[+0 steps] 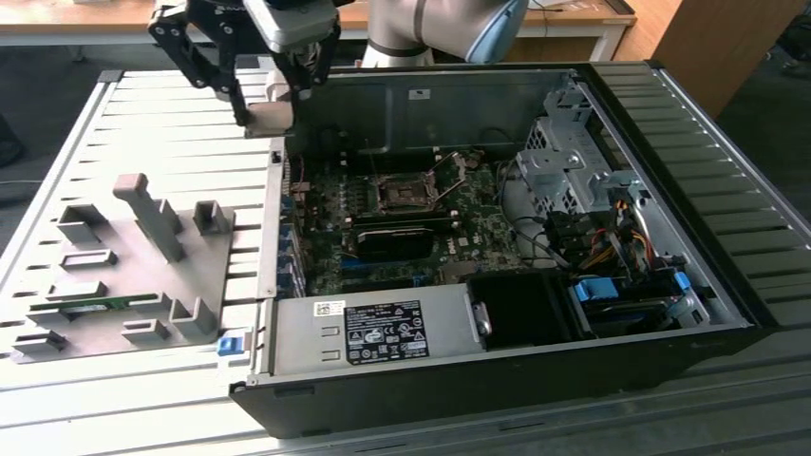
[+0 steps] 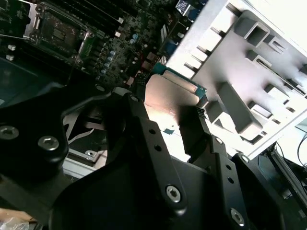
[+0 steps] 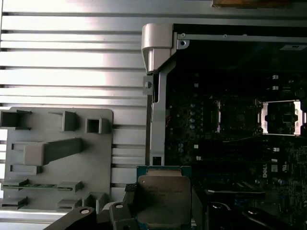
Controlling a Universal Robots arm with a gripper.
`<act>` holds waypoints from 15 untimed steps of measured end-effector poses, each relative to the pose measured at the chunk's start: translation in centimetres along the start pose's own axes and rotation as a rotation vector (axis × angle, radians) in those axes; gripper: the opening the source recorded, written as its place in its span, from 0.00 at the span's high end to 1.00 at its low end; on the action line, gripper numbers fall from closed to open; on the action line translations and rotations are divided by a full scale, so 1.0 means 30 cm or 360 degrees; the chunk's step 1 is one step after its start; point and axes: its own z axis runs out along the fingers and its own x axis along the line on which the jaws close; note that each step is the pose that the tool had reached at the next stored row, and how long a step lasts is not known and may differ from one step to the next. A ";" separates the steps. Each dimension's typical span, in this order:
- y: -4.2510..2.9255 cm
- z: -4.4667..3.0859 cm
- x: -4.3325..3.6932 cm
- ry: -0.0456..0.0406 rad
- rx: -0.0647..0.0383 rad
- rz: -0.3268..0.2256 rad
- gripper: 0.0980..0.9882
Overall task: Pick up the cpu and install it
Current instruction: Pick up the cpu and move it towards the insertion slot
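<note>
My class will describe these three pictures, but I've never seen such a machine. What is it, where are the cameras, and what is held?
It is a robot arm ending in two black jaws. One camera stands off the arm; both wrist views come from cameras riding on it, looking past the jaws. On the slatted metal table lie an open computer case and a grey tray of plastic blocks. The jaws are shut on a small square chip, held in the air near a corner of the case.

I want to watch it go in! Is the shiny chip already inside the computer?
No, the gripper holds the cpu in the air beside the computer case wall.
</note>
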 end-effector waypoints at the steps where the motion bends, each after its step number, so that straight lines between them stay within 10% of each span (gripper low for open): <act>1: 0.000 0.000 -0.009 0.0000 0.0000 0.0000 0.51; 15: 0.007 -0.003 -0.139 0.0000 0.0000 0.0000 0.51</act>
